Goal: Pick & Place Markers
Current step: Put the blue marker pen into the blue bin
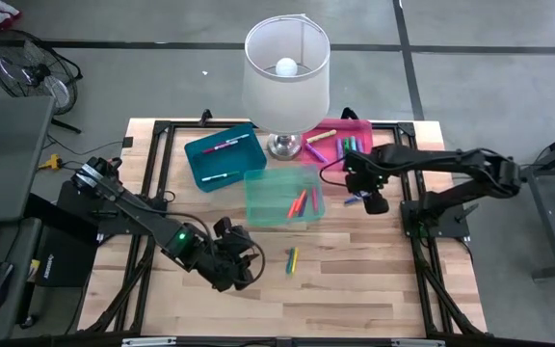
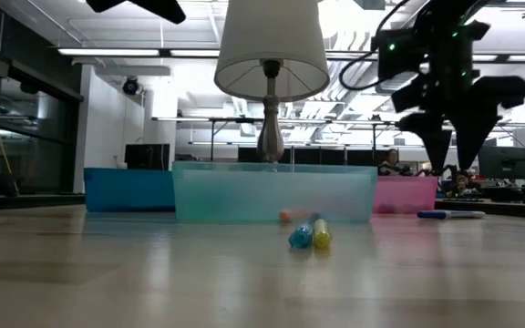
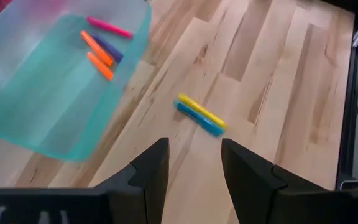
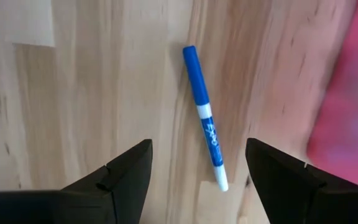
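Right gripper (image 4: 194,171) hangs released, empty, directly over the blue marker (image 4: 204,117); marker's long axis runs between the fingers, square to their closing direction. Left gripper (image 3: 194,168), half-spread and empty, faces the yellow-and-blue pair (image 3: 201,114) ahead.

Lamp (image 1: 286,67) at table's twelve o'clock, three bins (image 1: 283,197) around its base. Two markers (image 1: 292,260) lie side by side at six o'clock of the middle bin. One marker (image 4: 205,126) lies at its three o'clock.

We see a white-shaded lamp (image 1: 286,72) standing on the wooden desk (image 1: 355,289), with a fan (image 1: 29,67) on the grey floor beyond its corner.
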`<action>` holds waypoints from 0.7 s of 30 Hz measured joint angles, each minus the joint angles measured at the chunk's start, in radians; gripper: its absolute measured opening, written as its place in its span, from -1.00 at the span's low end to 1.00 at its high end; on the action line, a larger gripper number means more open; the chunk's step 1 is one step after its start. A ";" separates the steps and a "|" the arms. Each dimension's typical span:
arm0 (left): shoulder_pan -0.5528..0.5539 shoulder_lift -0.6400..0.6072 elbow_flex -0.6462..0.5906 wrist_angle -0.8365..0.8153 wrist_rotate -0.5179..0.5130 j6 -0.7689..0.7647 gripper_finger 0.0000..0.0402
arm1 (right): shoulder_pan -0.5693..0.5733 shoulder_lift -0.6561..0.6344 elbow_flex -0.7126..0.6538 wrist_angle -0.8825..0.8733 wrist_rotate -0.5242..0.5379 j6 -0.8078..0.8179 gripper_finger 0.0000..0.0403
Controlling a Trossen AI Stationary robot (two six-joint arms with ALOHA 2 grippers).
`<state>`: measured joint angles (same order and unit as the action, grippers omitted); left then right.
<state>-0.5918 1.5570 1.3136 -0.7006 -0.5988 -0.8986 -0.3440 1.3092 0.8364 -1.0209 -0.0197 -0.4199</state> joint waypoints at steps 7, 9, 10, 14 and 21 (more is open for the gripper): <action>0.002 0.001 0.000 -0.003 -0.029 0.001 -0.28 | -0.042 0.113 0.000 0.037 -0.017 -0.076 0.23; 0.002 0.001 0.000 -0.003 -0.038 0.000 -0.28 | -0.044 0.144 0.000 0.045 -0.017 -0.094 0.23; 0.002 0.001 0.000 -0.003 -0.039 0.000 -0.28 | -0.044 0.159 0.000 0.048 -0.016 -0.105 0.23; 0.002 0.001 0.000 -0.004 -0.040 0.000 -0.28 | -0.044 0.205 0.000 0.068 -0.012 -0.139 0.23; 0.002 0.001 0.000 -0.005 -0.040 0.000 -0.28 | -0.044 0.241 -0.053 0.110 0.031 -0.168 0.23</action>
<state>-0.5896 1.5578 1.3133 -0.7052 -0.6385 -0.8990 -0.3878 1.5497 0.7833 -0.9112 0.0108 -0.5884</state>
